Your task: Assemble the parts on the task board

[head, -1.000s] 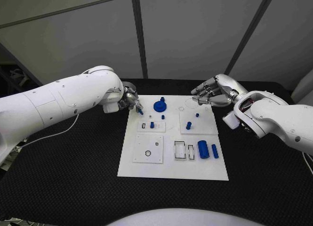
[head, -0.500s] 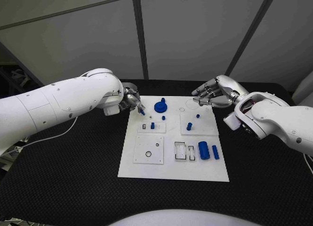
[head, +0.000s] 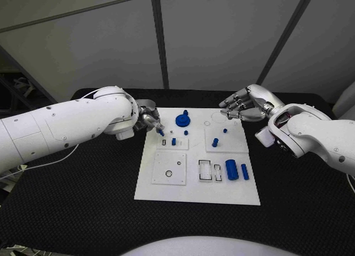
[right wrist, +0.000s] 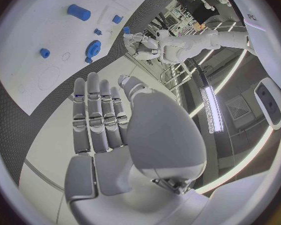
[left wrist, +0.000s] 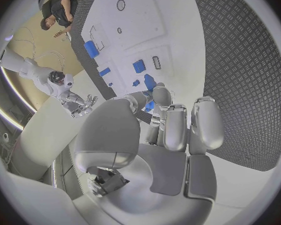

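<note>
The left hand [head: 150,118], silver and many-fingered, is reaching in over the upper left corner of the flat white task board [head: 197,194]. It has slid a little further onto the board over the last second. Its fingertips are pinching a small blue peg-like part [head: 159,128], with the other fingers curled close around it. That part is hanging just above the small raised white tile [head: 174,142] where a short blue stud [head: 173,141] is already standing beside an open slot, so the hand is probably lining up an insertion there.

Further right, the round blue gear-like knob [head: 182,120] is sitting near the board's top edge. A second upright blue pin [head: 214,142] is standing on the neighbouring tile, and the fat blue cylinder [head: 231,169] is lying beside a thinner blue rod [head: 244,171] lower down.

The right hand [head: 241,105] is hovering beyond the board's upper right corner above the black desk [head: 77,202], barely shifted, fingers loosely apart and holding nothing.
</note>
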Controlling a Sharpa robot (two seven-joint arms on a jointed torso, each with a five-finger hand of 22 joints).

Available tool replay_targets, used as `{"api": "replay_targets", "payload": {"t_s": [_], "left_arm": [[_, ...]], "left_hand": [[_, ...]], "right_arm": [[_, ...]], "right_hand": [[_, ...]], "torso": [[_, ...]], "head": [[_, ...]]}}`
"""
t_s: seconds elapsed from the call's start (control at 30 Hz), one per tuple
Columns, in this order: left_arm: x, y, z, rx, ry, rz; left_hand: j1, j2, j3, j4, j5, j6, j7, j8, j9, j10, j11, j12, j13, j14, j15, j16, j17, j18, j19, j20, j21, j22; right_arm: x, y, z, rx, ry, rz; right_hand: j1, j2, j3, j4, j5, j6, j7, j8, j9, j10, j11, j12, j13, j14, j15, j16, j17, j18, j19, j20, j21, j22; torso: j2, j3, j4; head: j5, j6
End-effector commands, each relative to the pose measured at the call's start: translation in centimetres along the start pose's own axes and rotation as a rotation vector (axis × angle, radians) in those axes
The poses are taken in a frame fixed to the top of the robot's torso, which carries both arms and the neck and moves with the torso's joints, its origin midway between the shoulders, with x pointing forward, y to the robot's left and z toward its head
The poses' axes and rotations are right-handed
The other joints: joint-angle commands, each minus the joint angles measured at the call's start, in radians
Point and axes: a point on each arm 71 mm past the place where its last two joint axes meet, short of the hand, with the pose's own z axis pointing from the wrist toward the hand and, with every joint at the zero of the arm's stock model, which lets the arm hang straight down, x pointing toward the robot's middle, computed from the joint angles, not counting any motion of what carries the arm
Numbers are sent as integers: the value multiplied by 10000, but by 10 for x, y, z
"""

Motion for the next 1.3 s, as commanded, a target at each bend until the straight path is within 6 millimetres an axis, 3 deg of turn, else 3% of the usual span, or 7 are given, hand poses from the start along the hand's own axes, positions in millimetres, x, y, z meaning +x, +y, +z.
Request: {"api": "replay_targets", "payload": {"t_s": [0.03,0.77,1.3], "left_arm": [[-3,0,-4,17,-1024,91],[25,2,-7,209,-1343,271],[30,0,-4,296,-1379,633]], "left_hand": [[-14,-129,803,-694,51,22,-70,52,26,191,-88,65,31,396,-57,48,9,-151,75,-14,48,30],[-77,-231,984,-696,51,51,-90,89,83,273,-107,106,89,398,-76,53,14,-162,108,-32,89,79],[-103,-255,1021,-685,46,54,-92,94,94,285,-108,102,90,398,-78,50,10,-156,99,-35,66,60]], "right_arm": [[0,2,0,-117,-1,-14],[-1,2,-1,-109,-5,-19],[-2,1,-1,-99,-15,-25]], "right_hand": [[-88,29,17,-10,60,18,5,-24,1,-22,41,-69,-15,73,-13,-48,9,113,55,-4,-34,-12],[-88,29,17,-10,60,18,5,-24,1,-22,41,-69,-15,73,-13,-48,9,113,55,-4,-34,-12],[-73,28,26,-26,65,18,3,-27,1,-15,38,-80,-27,77,-15,-62,12,114,61,-5,-44,-17]], "torso": [[-5,0,3],[15,-11,-18],[5,-7,-22]], "head": [[31,-4],[47,-2],[21,-29]]}}
